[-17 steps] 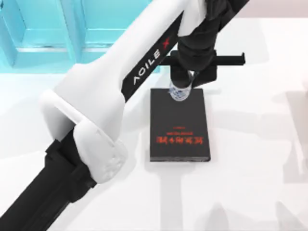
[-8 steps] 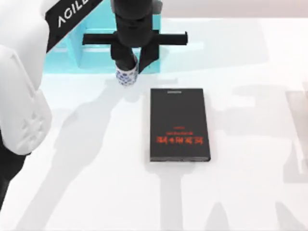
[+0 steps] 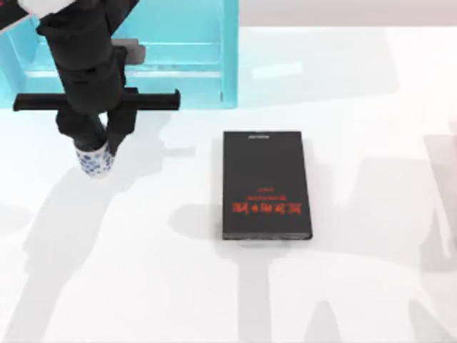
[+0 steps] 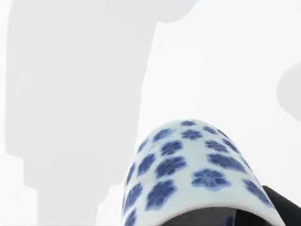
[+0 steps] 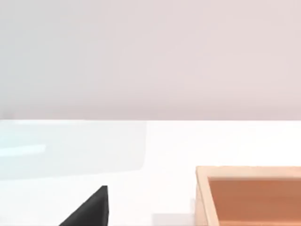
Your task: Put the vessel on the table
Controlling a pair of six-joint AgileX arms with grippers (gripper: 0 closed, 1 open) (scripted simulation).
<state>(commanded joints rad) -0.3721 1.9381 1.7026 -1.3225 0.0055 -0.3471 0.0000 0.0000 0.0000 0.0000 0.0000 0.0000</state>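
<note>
In the top view, the left gripper (image 3: 94, 146) hides the upper part of the vessel (image 3: 95, 161); its blue-flowered lower part shows beneath the black fingers clamped on it. The vessel sits at the frame's left, over the white surface (image 3: 178, 286), in front of the turquoise shelf unit (image 3: 186, 57). Whether it touches the surface cannot be told. Half a second earlier it hung nearer the black book (image 3: 265, 184); it is now well apart from it, farther left. Its long axis appears roughly vertical. The left wrist view cuts off the vessel (image 4: 197, 174).
</note>
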